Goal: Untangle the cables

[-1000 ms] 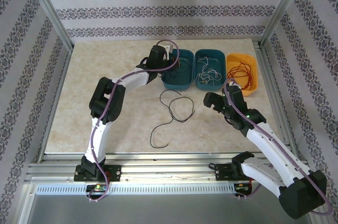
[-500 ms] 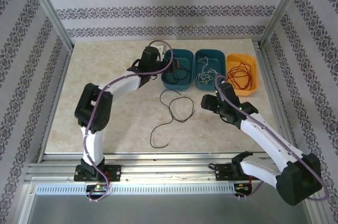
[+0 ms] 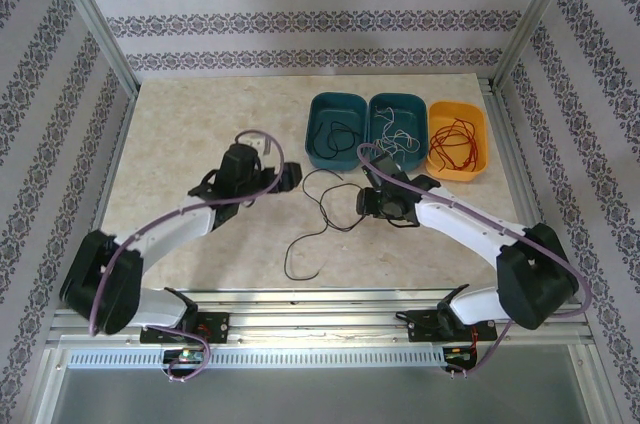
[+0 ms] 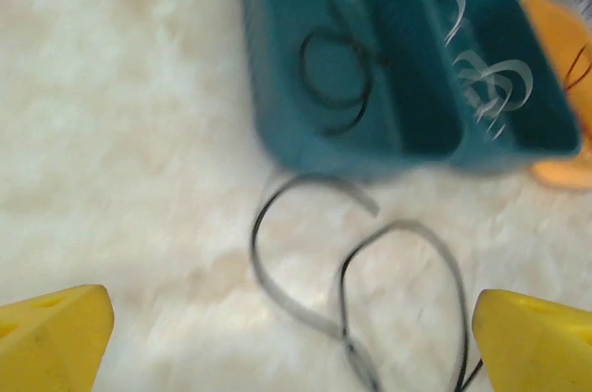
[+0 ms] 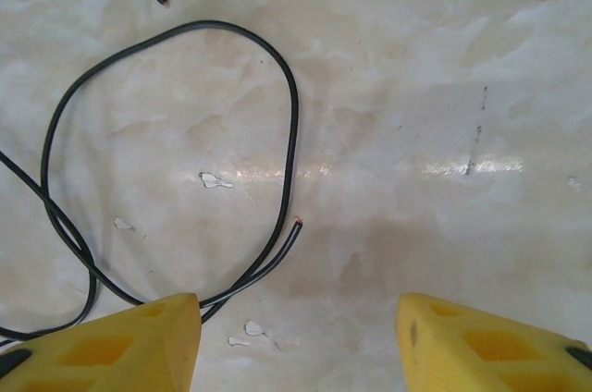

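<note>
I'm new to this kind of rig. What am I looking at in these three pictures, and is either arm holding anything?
Two robot arms are bolted at the near edge of a table. The overhead picture looks down from behind them; the other two come from cameras on the wrists, so the yellow blocks are each gripper's own fingers. Loose black cables lie on the table between the arms. At the far side stand three bins: the left teal bin holds a black cable, the middle teal bin white cables, the orange bin red cables. The left gripper is open, facing the bins. The right gripper is open over the black cables; one strand runs beside a finger, but nothing is held.
</note>
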Controlling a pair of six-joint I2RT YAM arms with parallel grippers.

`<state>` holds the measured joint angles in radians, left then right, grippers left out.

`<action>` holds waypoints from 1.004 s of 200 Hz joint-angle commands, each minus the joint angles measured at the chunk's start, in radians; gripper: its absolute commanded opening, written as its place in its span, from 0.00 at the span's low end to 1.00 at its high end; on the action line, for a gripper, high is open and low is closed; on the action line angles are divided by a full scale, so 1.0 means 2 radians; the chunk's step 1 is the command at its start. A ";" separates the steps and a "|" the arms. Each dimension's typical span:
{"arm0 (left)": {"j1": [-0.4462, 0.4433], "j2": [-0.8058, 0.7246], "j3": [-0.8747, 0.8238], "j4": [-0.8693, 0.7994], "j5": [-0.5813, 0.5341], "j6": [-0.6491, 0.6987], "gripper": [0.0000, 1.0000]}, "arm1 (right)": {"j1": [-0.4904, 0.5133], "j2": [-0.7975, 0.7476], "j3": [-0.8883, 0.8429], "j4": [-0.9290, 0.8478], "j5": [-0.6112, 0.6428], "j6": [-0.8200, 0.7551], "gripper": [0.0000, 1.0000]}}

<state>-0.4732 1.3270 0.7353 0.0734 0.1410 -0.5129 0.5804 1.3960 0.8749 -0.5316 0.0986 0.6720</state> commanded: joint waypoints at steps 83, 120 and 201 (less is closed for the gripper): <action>-0.131 -0.190 -0.089 -0.199 -0.056 -0.010 0.74 | 0.000 0.017 0.011 0.003 -0.002 0.018 0.80; -0.164 -0.152 -0.075 -0.229 -0.060 -0.022 0.65 | -0.004 0.014 0.007 0.004 -0.004 0.019 0.84; -0.191 -0.089 -0.057 -0.230 -0.055 0.004 0.46 | -0.009 -0.001 -0.006 0.010 -0.003 0.022 0.98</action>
<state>-0.8387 1.1179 0.5957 -0.3687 0.0402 -0.5297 0.5732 1.4170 0.8749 -0.5190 0.0849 0.7082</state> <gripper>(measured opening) 0.490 0.980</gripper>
